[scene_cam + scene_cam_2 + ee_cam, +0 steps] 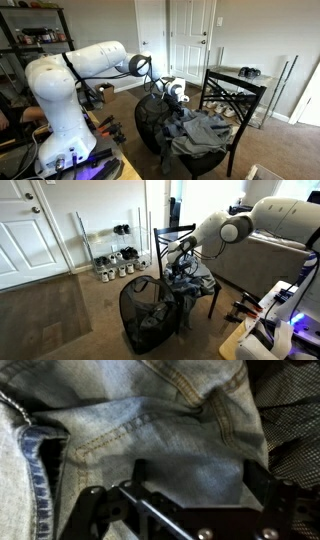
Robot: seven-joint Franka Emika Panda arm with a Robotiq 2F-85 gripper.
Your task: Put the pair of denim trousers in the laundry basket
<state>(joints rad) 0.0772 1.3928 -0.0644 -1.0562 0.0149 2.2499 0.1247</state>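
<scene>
Nearest the wrist camera, the black two-fingered gripper [195, 468] is seen from behind, its jaws spread wide with nothing clamped between them; whether the fingertips [137, 468] touch the cloth cannot be told. Directly beneath them the pair of faded light-blue denim trousers [150, 420] fills the view, crumpled, with a stitched seam running across and a thick hem at the left edge. In both exterior views the trousers [205, 130] [183, 292] are shown piled on the seat of a black metal-framed chair [238, 92] [172, 235], and part of the fabric is draped over the seat's edge towards the basket; whether it reaches inside cannot be told. The gripper [175, 92] [180, 265] is held just above this pile. The black mesh laundry basket [148, 118] [135, 305] is set on the floor just beside the chair, and its netted wall [295, 420] is caught at the right of the wrist view. The bulky white robot arm [60, 90] [270, 220] is stretched out over the chair. Brown carpet [60, 320] is laid under everything. Farther back in an exterior view, a low wire rack of shoes [115, 258] is placed against the wall next to a white panelled door [25, 230].
</scene>
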